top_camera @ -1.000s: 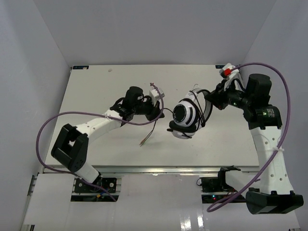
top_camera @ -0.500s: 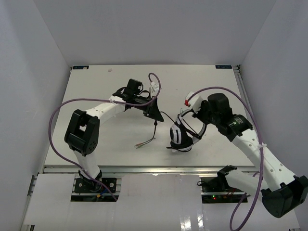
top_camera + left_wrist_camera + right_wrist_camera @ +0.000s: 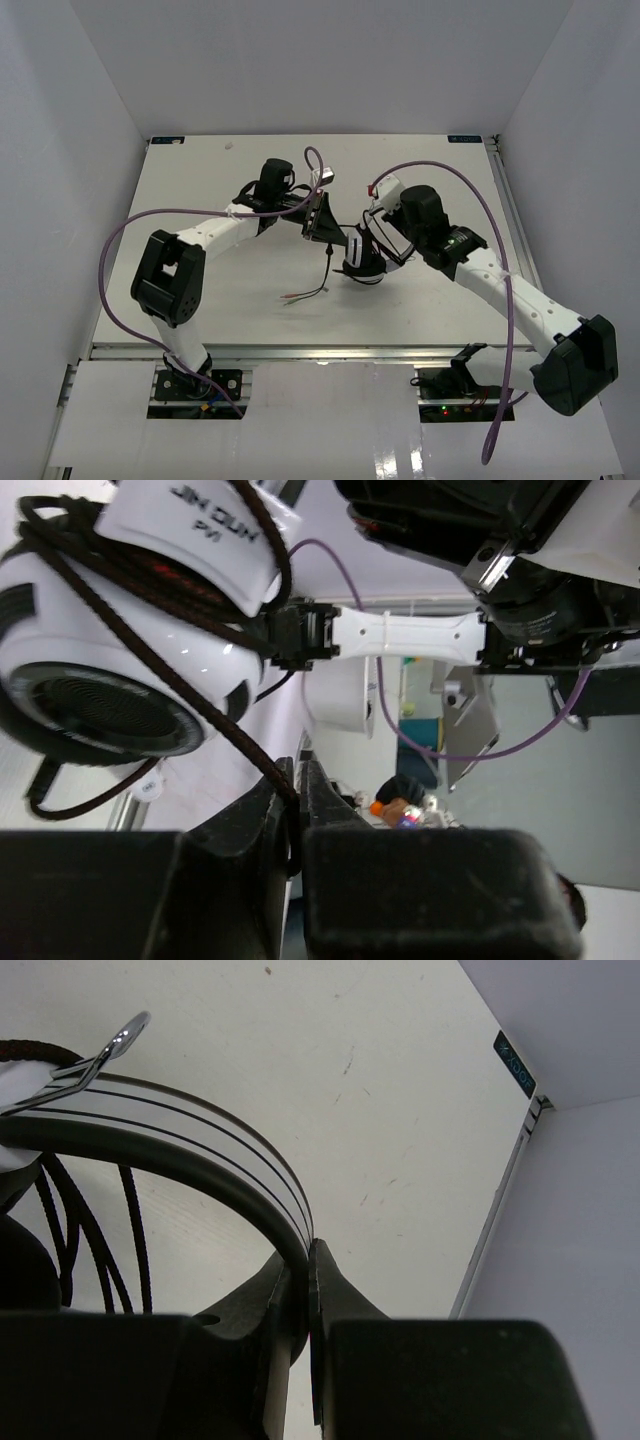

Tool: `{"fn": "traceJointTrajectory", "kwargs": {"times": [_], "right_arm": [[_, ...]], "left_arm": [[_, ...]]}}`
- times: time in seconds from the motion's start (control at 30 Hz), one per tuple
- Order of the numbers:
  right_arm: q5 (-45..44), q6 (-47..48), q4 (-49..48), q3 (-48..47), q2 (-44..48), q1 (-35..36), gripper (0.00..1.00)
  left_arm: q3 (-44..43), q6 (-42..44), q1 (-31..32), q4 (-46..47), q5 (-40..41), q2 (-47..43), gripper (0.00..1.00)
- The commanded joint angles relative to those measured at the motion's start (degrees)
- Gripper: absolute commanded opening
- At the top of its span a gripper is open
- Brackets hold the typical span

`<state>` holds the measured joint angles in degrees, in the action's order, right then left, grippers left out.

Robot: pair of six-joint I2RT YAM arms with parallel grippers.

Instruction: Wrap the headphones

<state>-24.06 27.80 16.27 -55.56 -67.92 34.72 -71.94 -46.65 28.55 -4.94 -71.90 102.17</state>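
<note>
Headphones: the white-and-black over-ear headphones (image 3: pixel 362 260) are sitting over the middle of the white bench (image 3: pixel 200 180), between the two pincers. I cannot tell whether the lower earcup is touching the bench.
Earcup: in the left wrist view, a round white earcup (image 3: pixel 120 660) with a black mesh face is filling the upper left, and strands of cable are crossing its shell.
Headband: the curved white headband (image 3: pixel 200 1130), with thin black lines and a black padded underside, is arching from the left of the right wrist view down into that pincer.
Cable: the thin black braided cable (image 3: pixel 327 268) is running from the earcup to the left pincer, then dropping to the bench and trailing left. Its reddish plug ends (image 3: pixel 289 297) are lying well apart from the earcups.
Left pincer: the left pincer (image 3: pixel 298 770) is sitting just left of the headphones, its fingers pinching the cable in a narrow gap.
Right pincer: the right pincer (image 3: pixel 310 1260) is sitting just right of the headphones, clenched on the headband's edge.
Left arm: it is bending at the elbow near the bench's left front and reaching up and right to the centre.
Right arm: it is stretching from the right front corner up and left, with its wrist angling down at the headphones.
Purple robot cables (image 3: pixel 120 240): one is looping loosely beside each arm.
</note>
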Motion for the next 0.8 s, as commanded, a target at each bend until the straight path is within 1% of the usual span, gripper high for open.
{"fn": "traceJointTrajectory", "kwargs": {"times": [0.0, 0.13, 0.2, 0.27, 0.4, 0.47, 0.6, 0.67, 0.73, 0.77], "right_arm": [[-3.8, -7.4, -3.6, -7.2, -4.3, -0.2, 0.08], [-3.3, -11.7, -2.8, -11.3, -8.7, -0.1, 0.08], [-2.5, -13.7, -2.0, -12.9, -10.1, -0.1, 0.08], [-1.1, -15.3, -0.7, -15.1, -11.6, -0.4, 0.08], [3.5, -19.0, 1.7, -17.6, -13.8, -2.5, 0.08], [5.8, -20.4, 2.6, -18.1, -14.5, -4.3, 0.08], [9.1, -22.5, 2.9, -17.7, -14.7, -6.8, 0.08], [10.2, -23.4, 2.9, -17.4, -15.2, -8.0, 0.08], [11.4, -24.3, 3.0, -17.4, -15.7, -9.3, 0.08], [12.2, -24.6, 3.0, -17.3, -16.0, -9.7, 0.08]], "left_arm": [[2.5, -17.6, 1.3, 16.1, 0.5, -4.7, 0.25], [-0.3, -22.4, 3.0, 19.1, 6.3, -4.6, 0.25], [-2.5, -22.9, 4.1, 18.1, 8.3, -3.5, 0.25], [-4.8, -23.7, 5.2, 17.2, 10.8, -2.5, 0.28], [-8.0, -23.3, 6.5, 15.1, 14.9, -1.0, 0.31], [-8.8, -22.1, 6.9, 13.3, 16.3, -0.6, 0.38], [-8.4, -20.9, 7.7, 11.5, 18.2, -0.1, 0.41], [-8.0, -20.7, 8.4, 11.5, 19.0, 0.3, 0.47], [-8.2, -20.4, 9.3, 11.5, 19.6, 1.1, 0.48], [-8.6, -20.3, 9.7, 11.4, 20.0, 1.5, 0.5]]}}
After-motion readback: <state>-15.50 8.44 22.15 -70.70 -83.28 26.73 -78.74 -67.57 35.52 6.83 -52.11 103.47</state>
